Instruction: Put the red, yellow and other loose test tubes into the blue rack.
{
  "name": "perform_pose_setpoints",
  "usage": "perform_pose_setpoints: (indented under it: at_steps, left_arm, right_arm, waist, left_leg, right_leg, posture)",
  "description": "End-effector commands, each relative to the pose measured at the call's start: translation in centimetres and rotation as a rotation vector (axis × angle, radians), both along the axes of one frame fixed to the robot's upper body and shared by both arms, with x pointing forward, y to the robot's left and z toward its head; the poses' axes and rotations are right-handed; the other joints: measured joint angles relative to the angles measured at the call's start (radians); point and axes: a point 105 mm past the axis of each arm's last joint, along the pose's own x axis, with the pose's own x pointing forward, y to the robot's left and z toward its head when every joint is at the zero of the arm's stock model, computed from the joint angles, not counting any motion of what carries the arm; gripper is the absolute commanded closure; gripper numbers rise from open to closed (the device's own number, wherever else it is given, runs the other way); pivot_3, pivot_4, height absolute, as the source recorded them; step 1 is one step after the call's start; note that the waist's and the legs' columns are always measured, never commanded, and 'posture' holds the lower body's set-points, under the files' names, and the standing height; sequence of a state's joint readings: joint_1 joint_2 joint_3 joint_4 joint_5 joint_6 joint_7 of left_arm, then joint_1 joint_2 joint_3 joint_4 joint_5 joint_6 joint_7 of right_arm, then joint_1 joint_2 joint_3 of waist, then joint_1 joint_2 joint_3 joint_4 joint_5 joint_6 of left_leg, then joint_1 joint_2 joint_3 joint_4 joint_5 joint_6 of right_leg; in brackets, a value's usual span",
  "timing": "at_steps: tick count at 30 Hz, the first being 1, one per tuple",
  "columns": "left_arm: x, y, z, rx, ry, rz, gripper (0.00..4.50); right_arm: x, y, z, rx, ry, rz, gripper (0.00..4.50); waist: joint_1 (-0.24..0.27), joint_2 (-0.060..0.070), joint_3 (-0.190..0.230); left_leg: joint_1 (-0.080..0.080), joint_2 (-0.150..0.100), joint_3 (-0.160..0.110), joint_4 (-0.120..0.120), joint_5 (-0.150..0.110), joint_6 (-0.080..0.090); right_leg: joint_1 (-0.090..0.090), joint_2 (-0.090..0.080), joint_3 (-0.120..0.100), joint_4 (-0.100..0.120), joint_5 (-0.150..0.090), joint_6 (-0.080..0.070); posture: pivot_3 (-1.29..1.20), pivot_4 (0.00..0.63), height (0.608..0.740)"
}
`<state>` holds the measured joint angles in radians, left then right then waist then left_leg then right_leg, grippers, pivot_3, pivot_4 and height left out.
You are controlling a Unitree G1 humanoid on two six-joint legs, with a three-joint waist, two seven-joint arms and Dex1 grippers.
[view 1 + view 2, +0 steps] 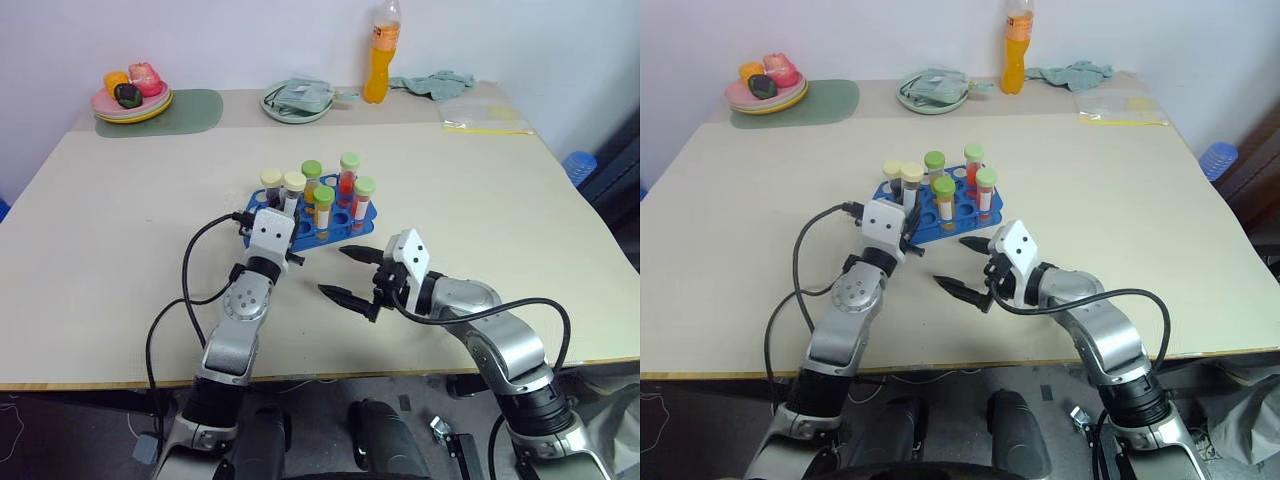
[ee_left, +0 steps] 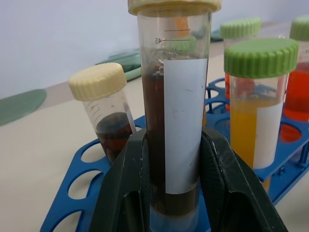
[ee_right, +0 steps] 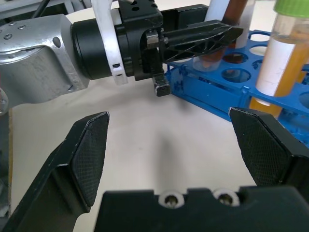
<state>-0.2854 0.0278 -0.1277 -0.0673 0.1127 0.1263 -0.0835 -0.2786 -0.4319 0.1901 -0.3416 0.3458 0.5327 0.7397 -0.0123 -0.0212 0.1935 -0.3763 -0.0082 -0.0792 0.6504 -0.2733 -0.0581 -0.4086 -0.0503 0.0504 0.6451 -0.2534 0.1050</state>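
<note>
Left hand (image 2: 174,193) clamps the brown tube (image 2: 174,121), seemingly seated in the rack (image 2: 72,193).

The rack (image 1: 318,218) stands on the table (image 1: 120,260) just above the middle of the frame. Six capped tubes stand upright in it; one, the tube (image 2: 174,125) at its lower left corner, sits between the fingers of the left gripper (image 2: 176,193). The right gripper (image 1: 345,275) hovers below and right of the rack, apart from it. Along the table's far edge, a plate of items (image 1: 132,102) lies on a mat (image 1: 190,110) at upper left, a bowl (image 1: 297,100) and bottle (image 1: 380,50) at upper centre, and a cloth (image 1: 435,83) right of the bottle.
</note>
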Motion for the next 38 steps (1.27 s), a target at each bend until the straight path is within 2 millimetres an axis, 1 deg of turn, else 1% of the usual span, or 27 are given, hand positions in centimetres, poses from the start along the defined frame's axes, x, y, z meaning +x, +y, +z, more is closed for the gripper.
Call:
perform_pose_setpoints:
  at_steps: [1, 3, 5, 7, 9, 10, 13, 14, 16, 17, 20, 21, 23, 26, 29, 31, 38]
  left_arm:
    - [-0.4, -0.6, -0.4, -0.063, -0.003, -0.048, 3.68]
    - [-0.3, -0.4, -0.6, -0.093, 0.002, -0.052, 3.68]
    - [-0.2, -0.3, -1.0, -0.081, 0.008, -0.046, 3.68]
    - [-0.3, -0.2, -1.0, -0.096, -0.002, -0.049, 2.63]
    - [-0.5, -0.2, -0.7, -0.107, -0.018, -0.051, 1.73]
    - [-0.9, 0.6, -0.1, -0.129, -0.039, -0.044, 1.28]
    - [-2.1, 3.0, 1.2, -0.158, -0.078, -0.021, 1.28]
    - [-2.4, 3.4, 1.4, -0.160, -0.079, -0.020, 1.28]
    - [-4.2, 6.5, 1.9, -0.143, -0.060, -0.026, 1.28]
    - [-5.2, 8.0, 1.9, -0.116, -0.037, -0.027, 1.28]
    - [-7.4, 11.2, 1.2, -0.053, 0.055, -0.012, 1.28]
    - [-8.0, 11.9, 1.0, -0.034, 0.087, -0.010, 1.28]
    - [-9.6, 14.1, 0.2, 0.010, 0.160, 0.014, 1.28]
    - [-11.1, 16.5, -0.5, 0.059, 0.232, 0.054, 1.28]
    - [-11.7, 18.1, -1.0, 0.099, 0.259, 0.106, 1.28]
    - [-11.6, 18.6, -1.1, 0.084, 0.260, 0.141, 1.28]
    - [-11.4, 17.5, -1.8, 0.053, 0.263, 0.166, 1.28]
  right_arm:
    - [0.0, 0.4, 0.8, 0.012, -0.045, 0.015, 0.10]
    - [0.1, 0.4, 0.8, 0.009, -0.047, 0.017, 0.10]
    - [0.1, 0.4, 0.8, 0.007, -0.050, 0.018, 0.10]
    - [0.1, 0.4, 0.9, 0.008, -0.055, 0.019, 0.10]
    - [0.1, 0.4, 1.0, 0.009, -0.058, 0.019, 0.10]
    - [0.1, 0.2, 1.2, 0.010, -0.062, 0.019, 0.10]
    - [0.1, -0.7, 1.9, 0.005, -0.070, 0.022, 0.10]
    - [0.1, -1.0, 2.1, 0.002, -0.071, 0.023, 0.10]
    - [0.3, -2.7, 2.5, -0.039, -0.078, 0.014, 0.10]
    - [0.5, -3.7, 2.6, -0.064, -0.081, 0.000, 0.10]
    - [1.6, -7.0, 2.9, -0.102, -0.079, -0.087, 0.10]
    - [2.0, -8.2, 3.0, -0.111, -0.078, -0.125, 0.10]
    - [2.7, -10.8, 3.1, -0.140, -0.074, -0.201, 0.10]
    - [3.3, -13.5, 3.1, -0.162, -0.067, -0.269, 0.10]
    - [3.8, -14.9, 2.6, -0.179, -0.064, -0.311, 0.10]
    - [4.0, -14.9, 2.4, -0.169, -0.058, -0.311, 0.10]
    - [5.0, -14.1, 1.3, -0.156, -0.059, -0.311, 0.10]
  waist:
    - [0.003, 0.000, 0.000]
    - [0.003, 0.000, 0.000]
    - [0.003, 0.000, 0.000]
    - [0.001, 0.000, 0.000]
    - [0.001, 0.000, 0.000]
    - [0.001, 0.000, 0.000]
    - [-0.003, 0.000, 0.000]
    - [-0.004, 0.000, 0.000]
    - [-0.007, 0.000, 0.000]
    - [-0.008, 0.000, 0.000]
    - [-0.006, 0.001, 0.001]
    - [-0.006, 0.001, 0.001]
    - [0.000, 0.000, 0.001]
    - [-0.001, 0.001, 0.001]
    - [-0.002, 0.001, 0.001]
    - [-0.002, 0.001, 0.001]
    - [-0.004, 0.001, 0.001]
  left_leg:
    - [0.000, 0.000, 0.000, 0.000, 0.000, 0.000]
    - [0.000, 0.000, 0.000, 0.000, 0.000, 0.000]
    - [0.000, 0.000, 0.000, 0.000, 0.000, 0.000]
    - [0.000, 0.000, 0.000, 0.000, 0.000, 0.000]
    - [0.000, 0.000, 0.000, 0.000, 0.000, 0.000]
    - [0.000, 0.000, 0.000, 0.000, 0.000, 0.000]
    - [0.000, 0.000, 0.000, -0.001, 0.000, 0.000]
    - [0.000, 0.001, 0.000, -0.001, 0.000, 0.000]
    - [0.000, 0.001, 0.000, -0.001, 0.000, 0.000]
    - [0.001, 0.002, 0.001, -0.001, 0.000, 0.000]
    - [0.001, 0.002, 0.001, -0.002, 0.000, 0.000]
    - [0.001, 0.003, 0.001, -0.002, 0.000, 0.000]
    - [0.001, 0.003, 0.001, -0.002, 0.000, 0.000]
    - [0.001, 0.003, 0.002, -0.002, 0.000, 0.000]
    - [0.001, 0.004, 0.002, -0.002, -0.001, 0.001]
    - [0.001, 0.004, 0.002, -0.002, 0.000, 0.001]
    - [0.001, 0.004, 0.003, -0.003, -0.001, 0.001]
  right_leg:
    - [0.000, 0.000, 0.000, 0.000, 0.000, 0.000]
    - [0.000, 0.000, 0.000, -0.001, 0.000, 0.000]
    - [0.000, 0.000, 0.000, -0.001, 0.000, 0.000]
    - [0.001, 0.000, 0.000, -0.001, 0.000, 0.000]
    - [0.000, 0.000, 0.000, -0.001, 0.000, 0.000]
    - [0.000, 0.000, 0.000, -0.001, 0.000, 0.000]
    - [0.000, 0.000, 0.000, -0.001, 0.000, 0.000]
    - [0.000, 0.000, 0.000, -0.001, 0.000, 0.000]
    - [0.000, 0.001, 0.000, -0.001, 0.000, 0.000]
    - [0.000, 0.001, 0.000, -0.001, 0.000, 0.000]
    - [0.000, 0.001, 0.000, -0.001, -0.001, -0.002]
    - [0.000, 0.001, 0.000, -0.001, -0.001, -0.002]
    - [0.001, 0.001, 0.000, -0.002, -0.002, -0.004]
    - [0.002, 0.001, 0.000, -0.006, -0.003, -0.005]
    - [0.002, 0.002, 0.000, -0.007, -0.003, -0.005]
    - [0.003, 0.002, 0.000, -0.008, -0.003, -0.005]
    - [0.003, 0.002, 0.000, -0.010, -0.003, -0.005]
  posture:
    - [0.00, 0.150, 0.740]
    - [0.00, 0.150, 0.740]
    - [0.00, 0.150, 0.740]
    - [0.00, 0.150, 0.740]
    - [0.00, 0.150, 0.740]
    - [0.00, 0.150, 0.740]
    - [0.00, 0.150, 0.740]
    - [0.00, 0.150, 0.740]
    - [0.00, 0.150, 0.740]
    - [0.00, 0.150, 0.740]
    - [0.00, 0.150, 0.740]
    - [0.00, 0.150, 0.740]
    - [0.00, 0.150, 0.740]
    - [0.00, 0.150, 0.740]
    - [0.00, 0.150, 0.740]
    - [0.00, 0.150, 0.740]
    - [0.00, 0.150, 0.740]
